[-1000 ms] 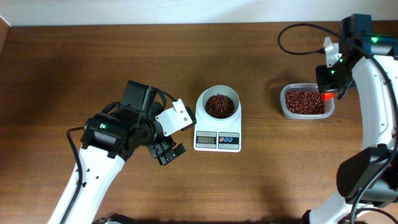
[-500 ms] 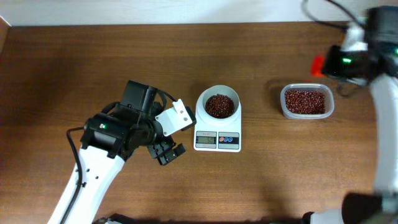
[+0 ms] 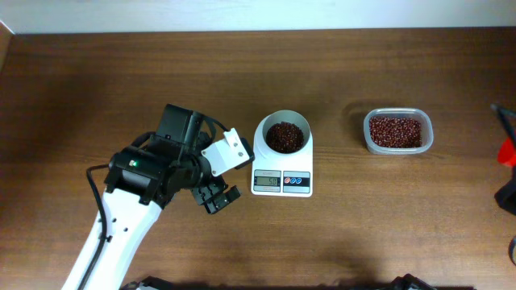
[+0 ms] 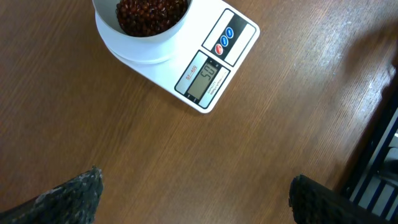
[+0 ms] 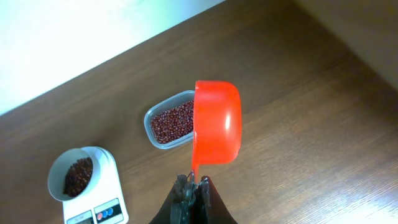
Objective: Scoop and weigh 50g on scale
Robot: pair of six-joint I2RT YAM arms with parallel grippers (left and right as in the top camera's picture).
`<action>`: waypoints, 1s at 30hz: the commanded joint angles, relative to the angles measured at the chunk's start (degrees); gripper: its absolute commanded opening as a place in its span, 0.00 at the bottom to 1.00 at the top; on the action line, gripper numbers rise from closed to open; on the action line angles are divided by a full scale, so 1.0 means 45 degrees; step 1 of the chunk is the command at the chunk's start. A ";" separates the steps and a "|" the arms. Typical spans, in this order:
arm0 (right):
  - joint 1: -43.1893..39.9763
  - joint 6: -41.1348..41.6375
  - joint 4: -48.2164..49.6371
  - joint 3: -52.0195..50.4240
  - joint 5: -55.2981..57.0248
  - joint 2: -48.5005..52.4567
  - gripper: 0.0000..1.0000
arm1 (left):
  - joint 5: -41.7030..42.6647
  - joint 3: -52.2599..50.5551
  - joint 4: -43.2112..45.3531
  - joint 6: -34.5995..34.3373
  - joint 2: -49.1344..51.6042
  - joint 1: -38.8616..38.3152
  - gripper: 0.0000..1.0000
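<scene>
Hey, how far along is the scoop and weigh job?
Done, it seems: beans sit in the bowl on the scale, whose display looks like fifty. In hand: the right claw is shut on the red scoop, away from the tub. The left claw hangs open. Left: likely just putting the scoop down.

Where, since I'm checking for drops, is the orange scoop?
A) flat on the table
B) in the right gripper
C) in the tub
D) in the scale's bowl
B: the right gripper is shut on the handle of the scoop, as the right wrist view shows.
</scene>
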 commanded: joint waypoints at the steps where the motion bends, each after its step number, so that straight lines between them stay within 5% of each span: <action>1: -0.0068 0.1146 0.0068 0.0058 -0.0117 0.0248 0.04 | 0.0185 0.0223 -0.0015 0.0209 -0.0019 0.0058 0.99; 7: -0.0068 -0.1336 0.0238 -0.1909 -0.1627 -0.2696 0.04 | 0.0185 0.0223 -0.0010 0.0209 -0.0019 0.0058 0.99; 13: -0.0068 -0.0102 0.1739 -0.6926 -0.2191 -0.6844 0.04 | 0.0185 0.0223 -0.0010 0.0209 -0.0019 0.0058 0.99; 21: -0.0068 -0.0121 0.5765 -1.1191 -0.7150 -0.6994 0.04 | 0.0185 0.0223 -0.0015 0.0209 -0.0019 0.0058 0.99; 30: -0.0068 -0.0495 0.5751 -1.1288 -0.7553 -0.6999 0.04 | 0.0185 0.0223 -0.0015 0.0209 -0.0019 0.0058 0.99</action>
